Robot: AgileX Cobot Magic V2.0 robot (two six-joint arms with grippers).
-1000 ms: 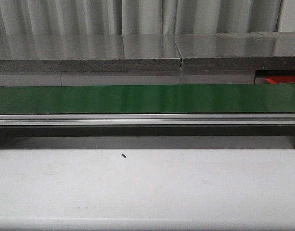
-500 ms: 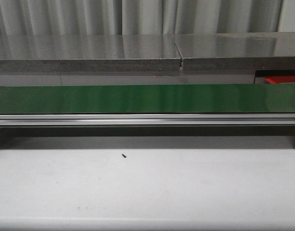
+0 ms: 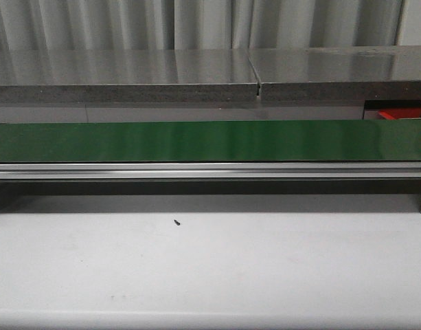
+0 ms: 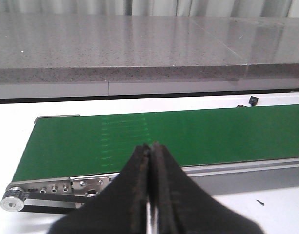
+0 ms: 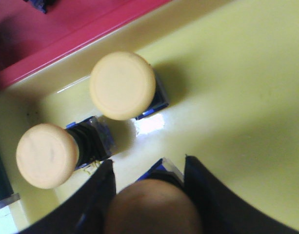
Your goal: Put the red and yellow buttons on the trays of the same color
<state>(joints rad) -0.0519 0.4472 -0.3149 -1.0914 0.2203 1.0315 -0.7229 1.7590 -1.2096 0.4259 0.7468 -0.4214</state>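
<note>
Over the glossy yellow plastic tray (image 5: 227,97), the right gripper (image 5: 148,195) was clamped on a third yellow-capped button (image 5: 149,207) beside two already placed (image 5: 122,85) (tray wall close); lower squarely, then release. Left gripper (image 4: 150,195) had its fingers pressed together in front of the green belt (image 4: 188,136).

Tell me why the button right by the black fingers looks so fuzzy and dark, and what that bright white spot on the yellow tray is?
Right wrist view: the held button sits too close to the camera, so it blurs, and the right gripper shades it; the two other yellow buttons are sharper. The white spot is light glaring off the shiny yellow tray. Front view: soft streaky reflections on the green belt.
</note>
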